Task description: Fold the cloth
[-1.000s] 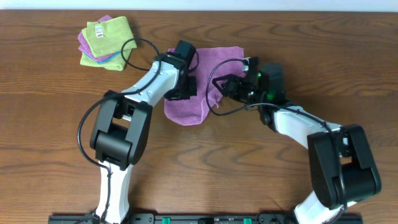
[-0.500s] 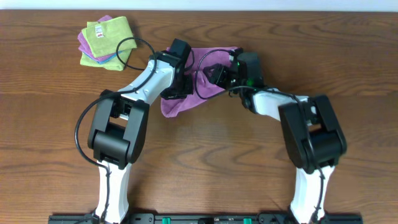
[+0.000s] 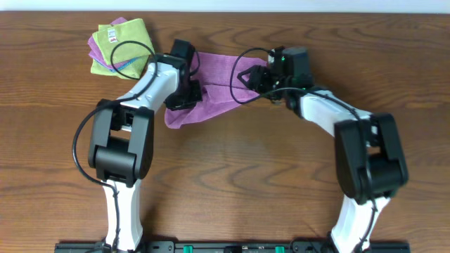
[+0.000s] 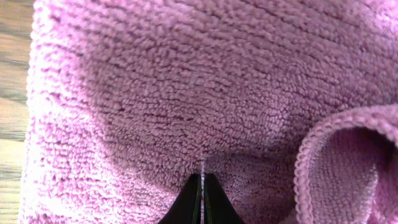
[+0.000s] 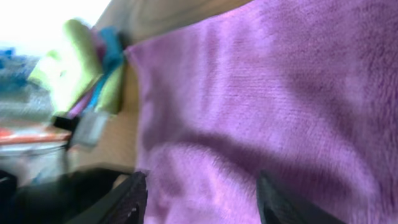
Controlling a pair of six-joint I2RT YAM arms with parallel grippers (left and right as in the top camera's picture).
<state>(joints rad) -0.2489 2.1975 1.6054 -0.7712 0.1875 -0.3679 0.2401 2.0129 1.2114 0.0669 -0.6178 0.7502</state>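
Note:
The lilac cloth (image 3: 213, 98) lies crumpled on the wooden table between my two arms, one end trailing toward the near left. My left gripper (image 3: 191, 90) sits on the cloth's left part. In the left wrist view it (image 4: 203, 182) is shut, with a thin pinch of cloth (image 4: 186, 93) between the tips and a rolled hemmed edge at the right. My right gripper (image 3: 245, 76) is over the cloth's right part. In the right wrist view its fingers (image 5: 134, 193) stand wide apart, open, just above the fuzzy cloth (image 5: 261, 93).
A stack of folded cloths (image 3: 119, 46), lime-green on top of purple and blue, lies at the far left, close to the left arm. It shows blurred in the right wrist view as the stack (image 5: 74, 62). Black cables loop above both wrists.
The left gripper has moved left and the right one toward the far edge. The cloth has been dragged left with the left gripper. The right jaws stand slightly wider.

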